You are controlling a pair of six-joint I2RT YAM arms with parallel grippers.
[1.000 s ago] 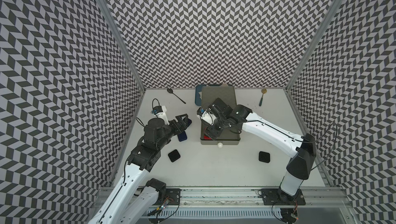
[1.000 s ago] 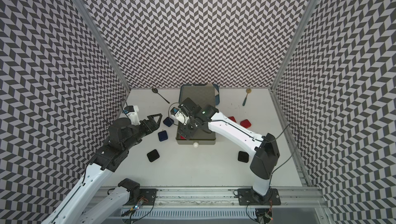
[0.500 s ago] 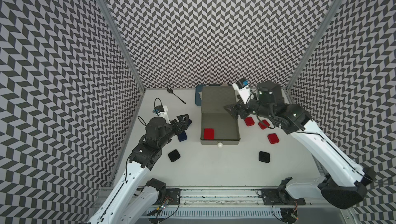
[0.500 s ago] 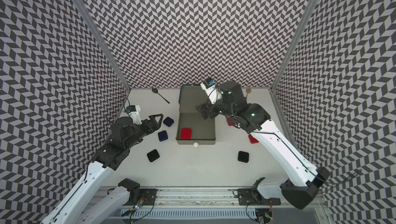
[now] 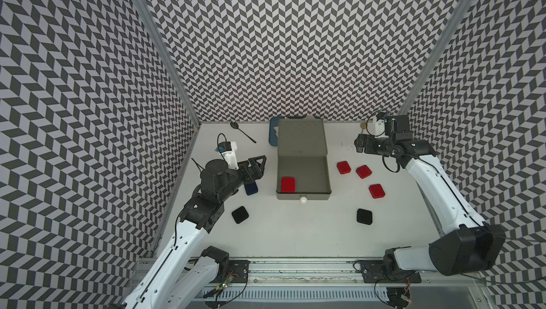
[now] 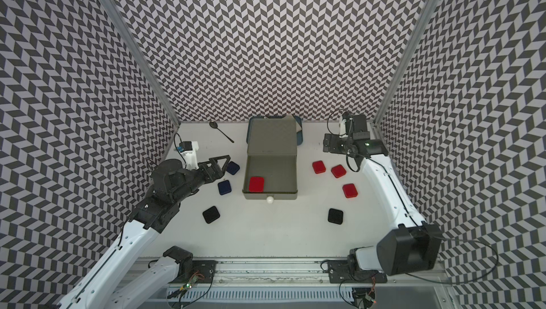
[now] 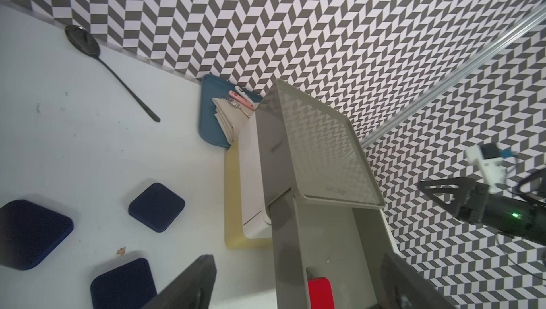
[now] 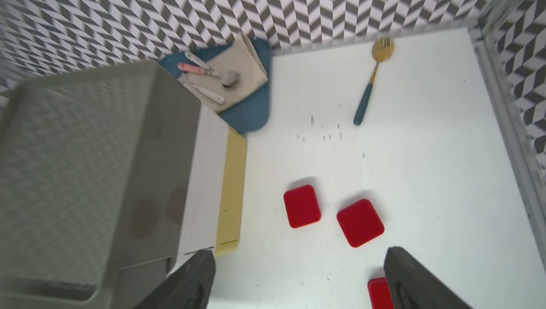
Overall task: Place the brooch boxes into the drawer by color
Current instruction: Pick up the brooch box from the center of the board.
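The drawer, the grey top tier of a small chest, stands pulled out with one red brooch box lying in it. Three red brooch boxes lie on the table to its right. Two black ones sit nearer the front. Navy ones lie left of the chest. My left gripper hovers open above the navy boxes. My right gripper is open and empty at the far right, behind the red boxes.
A dark blue tray with a napkin and cutlery sits behind the chest. A black spoon lies at the back left and a gold spoon with a teal handle at the back right. Patterned walls close in three sides.
My right arm left the red box in the grey drawer and swung away to the far right, its jaws a little wider. My left arm has barely moved.
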